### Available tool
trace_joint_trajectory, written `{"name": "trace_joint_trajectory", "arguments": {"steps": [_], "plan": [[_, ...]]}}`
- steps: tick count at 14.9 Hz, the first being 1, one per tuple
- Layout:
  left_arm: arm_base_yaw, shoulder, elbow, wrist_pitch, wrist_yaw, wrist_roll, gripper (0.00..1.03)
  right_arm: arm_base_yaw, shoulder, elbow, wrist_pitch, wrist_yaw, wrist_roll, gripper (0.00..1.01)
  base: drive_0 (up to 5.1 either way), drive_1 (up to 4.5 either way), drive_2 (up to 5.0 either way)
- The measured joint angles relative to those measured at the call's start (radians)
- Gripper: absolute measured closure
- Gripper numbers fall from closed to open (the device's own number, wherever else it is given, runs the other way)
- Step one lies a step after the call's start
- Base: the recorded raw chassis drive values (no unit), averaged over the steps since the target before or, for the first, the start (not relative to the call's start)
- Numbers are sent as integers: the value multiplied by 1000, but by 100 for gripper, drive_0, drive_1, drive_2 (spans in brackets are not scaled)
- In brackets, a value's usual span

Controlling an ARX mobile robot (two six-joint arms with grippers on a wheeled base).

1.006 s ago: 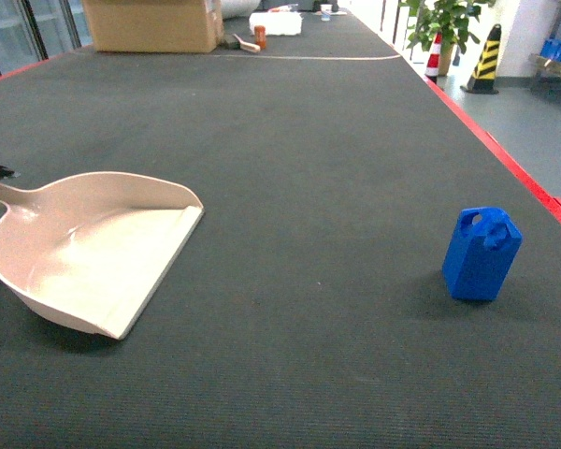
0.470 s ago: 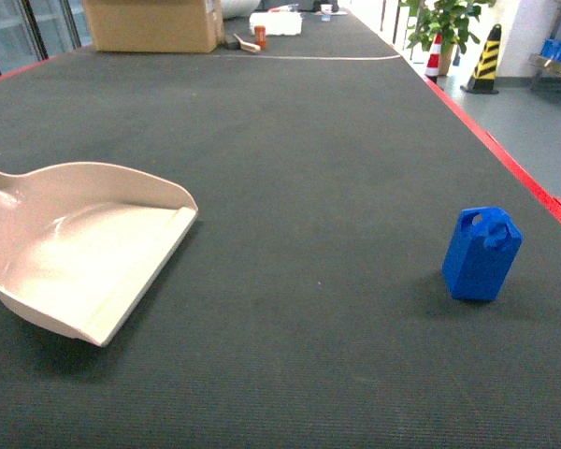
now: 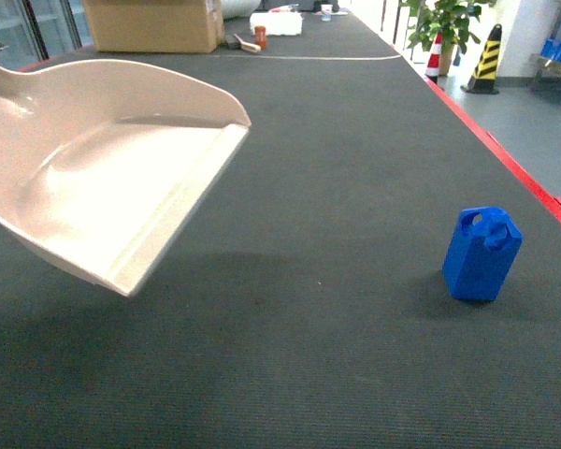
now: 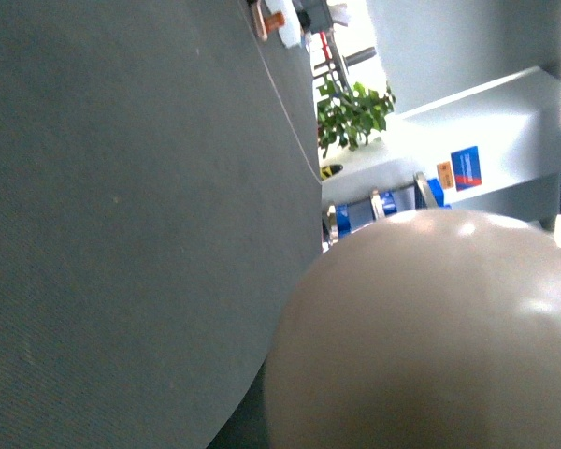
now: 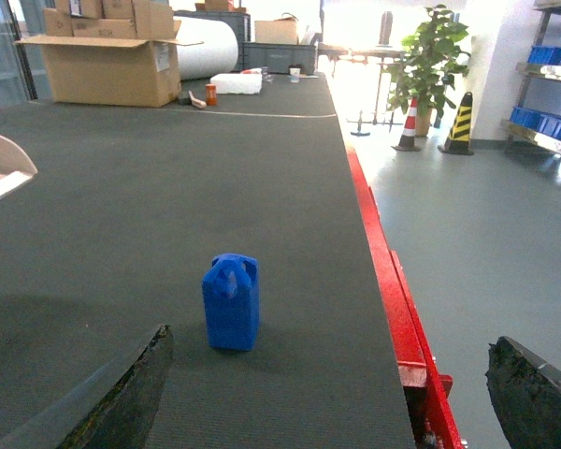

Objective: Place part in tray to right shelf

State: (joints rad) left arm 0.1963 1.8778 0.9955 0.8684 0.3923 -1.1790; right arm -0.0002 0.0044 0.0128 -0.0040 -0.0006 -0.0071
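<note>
Glossy beige tray (image 3: pixel 103 178) tilted above the ribbed dark mat (image 3: pixel 337 168), upper left.
Boxy blue part (image 3: pixel 481 253) stands right; right gripper (image 5: pixel 327 393) fingers spread; left fingers barely seen.

All I can see of my own body is a dark tip of the left gripper at the head view's left edge and the right gripper (image 5: pixel 327 393): two dark, near-black fingers (image 5: pixel 122 398) with rough, worn-looking surfaces at the right wrist view's bottom corners.

Cream tray (image 3: pixel 93 178) raised off the dark table (image 3: pixel 337 168), tilted, front lip down toward the right, shadow beneath. Blue part (image 3: pixel 481 253) upright, well apart at right near the red edge. Cardboard box (image 3: pixel 152 24) at the far end.
</note>
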Motion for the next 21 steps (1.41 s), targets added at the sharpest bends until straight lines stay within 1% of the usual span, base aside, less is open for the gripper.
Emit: {"name": "trace_joint_trajectory", "arguments": {"steps": [1,3,6,7,8,10,11,15,18,19,20,21], "plan": [[-37,-2,-14,0,-4,-7,86,0,0,0,0,0,0,3,0,0,0],[-98,-2,-51,10,-12,-43,86,0,0,0,0,0,0,3,0,0,0],[-161,-1,-61,32,-18,-86,86,0,0,0,0,0,0,3,0,0,0],[-182,-2,-72,38,-13,-103,86,0,0,0,0,0,0,3,0,0,0],[-217,-1,-90,47,2,-123,86,0,0,0,0,0,0,3,0,0,0],[-271,-2,-116,61,13,-143,86,0,0,0,0,0,0,3,0,0,0],[-287,-2,-124,80,12,-154,86,0,0,0,0,0,0,3,0,0,0],[-259,-9,-129,76,-7,-155,86,0,0,0,0,0,0,3,0,0,0],[-269,-9,-129,77,-3,-155,86,0,0,0,0,0,0,3,0,0,0],[-270,-9,-129,77,0,-155,86,2,6,5,-31,7,2,3,0,0,0],[-270,-9,-130,76,-1,-155,86,3,99,55,-150,28,7,3,0,0,0],[-268,-9,-130,77,-2,-155,86,-27,269,84,-92,21,5,3,0,0,0]]}}
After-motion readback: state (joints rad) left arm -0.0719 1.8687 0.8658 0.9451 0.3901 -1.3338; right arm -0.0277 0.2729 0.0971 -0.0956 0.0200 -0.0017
